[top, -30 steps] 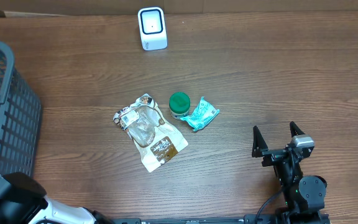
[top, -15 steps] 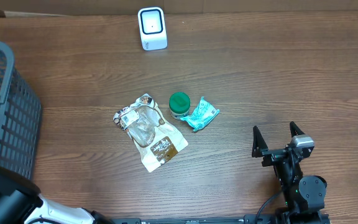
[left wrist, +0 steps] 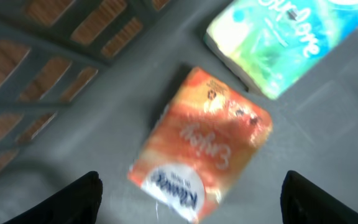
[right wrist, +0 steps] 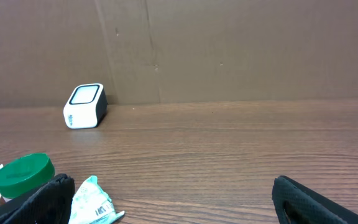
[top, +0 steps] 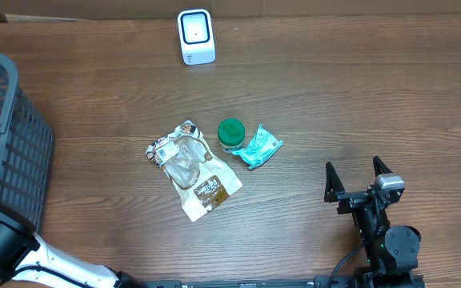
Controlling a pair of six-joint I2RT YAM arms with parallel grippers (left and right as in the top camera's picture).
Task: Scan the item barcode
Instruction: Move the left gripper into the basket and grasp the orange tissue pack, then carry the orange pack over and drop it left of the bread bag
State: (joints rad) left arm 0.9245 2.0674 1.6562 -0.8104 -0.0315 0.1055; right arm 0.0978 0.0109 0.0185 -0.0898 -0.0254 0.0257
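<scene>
— Inside the basket [top: 22, 152] at the table's [top: 334, 96] left edge?
— Flat on its floor, orange tissue pack [left wrist: 204, 146], teal pack [left wrist: 284, 37] just beside. Above the orange one, left gripper [left wrist: 192, 190] spread wide, holding nothing.
— And right gripper [top: 354, 166]?
— Wide too, empty, near the front right corner.

Dark mesh basket [top: 29, 164] on the left of the wooden table [top: 334, 104], cardboard wall [right wrist: 229, 50] behind.

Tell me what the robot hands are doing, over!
Left gripper open over orange pack in basket. Right gripper open, empty. Scanner unblocked.
</scene>
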